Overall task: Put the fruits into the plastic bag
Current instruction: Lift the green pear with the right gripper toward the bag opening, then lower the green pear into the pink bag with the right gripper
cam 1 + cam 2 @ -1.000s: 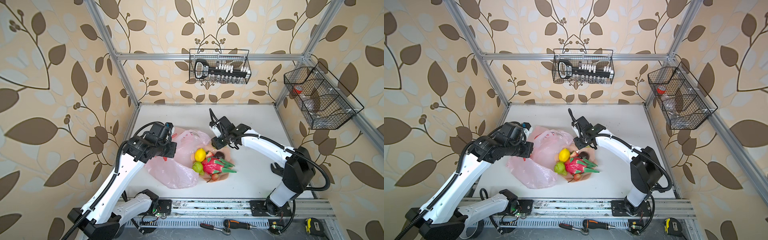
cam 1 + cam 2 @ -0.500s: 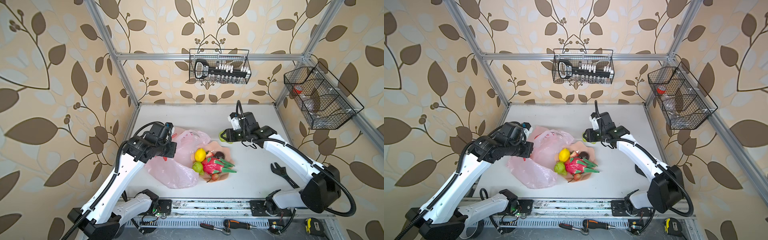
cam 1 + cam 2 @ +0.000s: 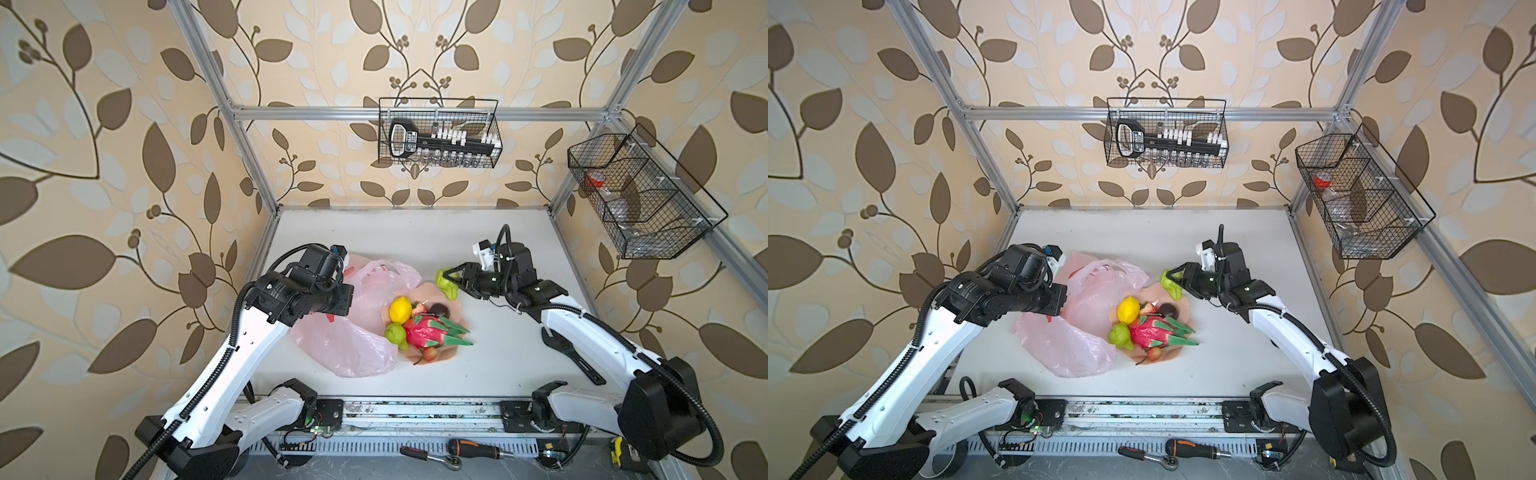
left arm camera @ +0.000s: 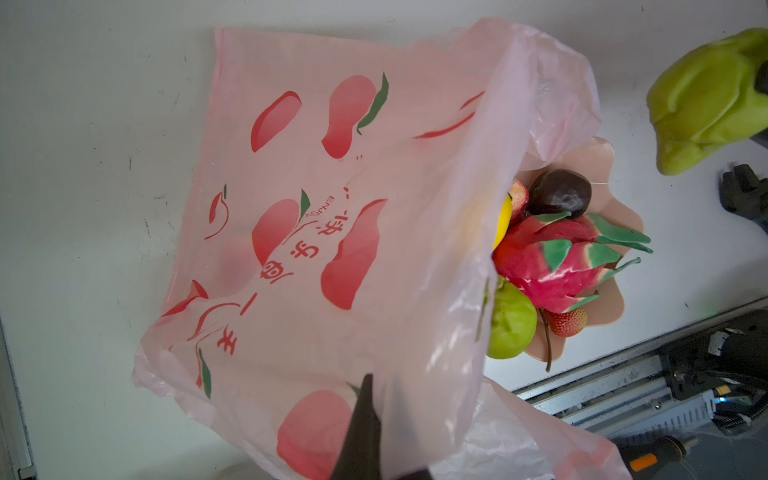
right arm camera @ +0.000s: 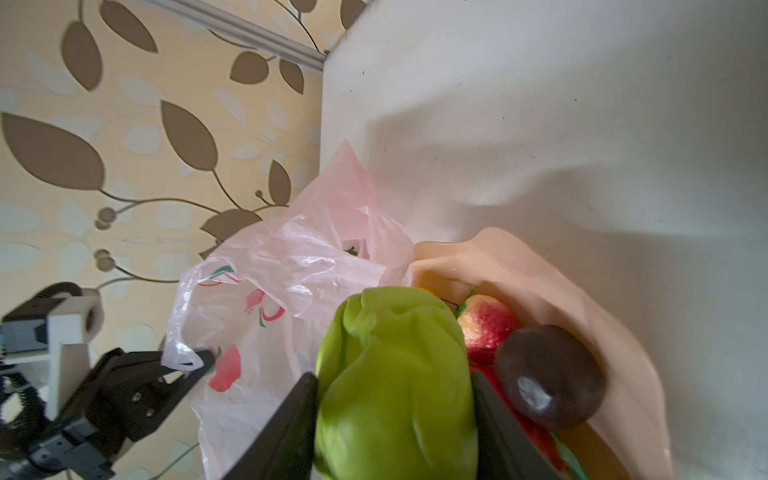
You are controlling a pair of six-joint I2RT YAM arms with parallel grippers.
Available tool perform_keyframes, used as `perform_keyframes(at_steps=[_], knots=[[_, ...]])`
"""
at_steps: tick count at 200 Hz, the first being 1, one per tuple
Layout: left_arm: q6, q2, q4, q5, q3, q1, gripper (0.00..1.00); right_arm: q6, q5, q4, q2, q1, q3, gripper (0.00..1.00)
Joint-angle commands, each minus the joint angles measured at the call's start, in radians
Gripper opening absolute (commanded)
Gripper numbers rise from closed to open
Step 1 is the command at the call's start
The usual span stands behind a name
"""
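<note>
The green pear (image 5: 395,374) is the fruit in hand. The right pincer (image 3: 450,279) is clamped across its middle, one finger on each flank, and carries it in the air over the far rim of the plate (image 4: 602,166), pointed toward the plastic bag (image 3: 365,332). A grip at the waist probably suits so lumpy a toy, since the bulges on either side would stop it sliding out. The bag lies on the surface (image 3: 415,241) just beside the plate, with its film draped against the plate's edge and its mouth turned toward the fruit. The left pincer (image 5: 203,360) is shut on a pinch of the bag's rim and holds that part raised. I take this as the way to stop thin, limp film from collapsing over the opening, so the other arm has a gap to drop into. On the plate sit the lemon (image 3: 400,309), a second pear (image 3: 395,334), the dragon fruit (image 3: 428,332), the plum (image 3: 438,308) and the strawberries (image 3: 430,353), heaped close to the mouth, which makes each carry short. No fruit shows inside the bag, so the task looks near its start. A wrench (image 3: 570,358) lies well apart by the right arm and plays no part.
</note>
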Motion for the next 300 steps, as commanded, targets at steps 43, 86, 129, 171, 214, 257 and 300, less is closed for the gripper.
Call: perform_keyframes(at_steps=[43, 86, 129, 171, 214, 257, 300], knots=[[-0.012, -0.006, 0.018, 0.031, 0.011, 0.004, 0.02, 0.376, 0.14, 0.253, -0.137, 0.221, -0.192, 0.35], [-0.012, -0.006, 0.02, 0.048, 0.01, 0.004, 0.02, 0.444, 0.233, 0.325, -0.12, 0.315, -0.212, 0.34], [-0.015, -0.008, 0.022, 0.063, 0.016, 0.004, 0.01, 0.495, 0.27, 0.422, -0.006, 0.4, -0.156, 0.33], [-0.018, -0.012, 0.03, 0.089, 0.014, 0.004, 0.01, 0.541, 0.303, 0.547, 0.172, 0.504, -0.073, 0.3], [-0.026, -0.024, 0.036, 0.108, 0.002, 0.004, 0.01, 0.565, 0.311, 0.618, 0.361, 0.578, 0.037, 0.29], [-0.035, -0.04, 0.045, 0.125, -0.015, 0.004, 0.01, 0.587, 0.303, 0.665, 0.544, 0.64, 0.174, 0.26], [-0.044, -0.045, 0.058, 0.144, -0.017, 0.004, 0.01, 0.618, 0.284, 0.67, 0.693, 0.676, 0.313, 0.26]])
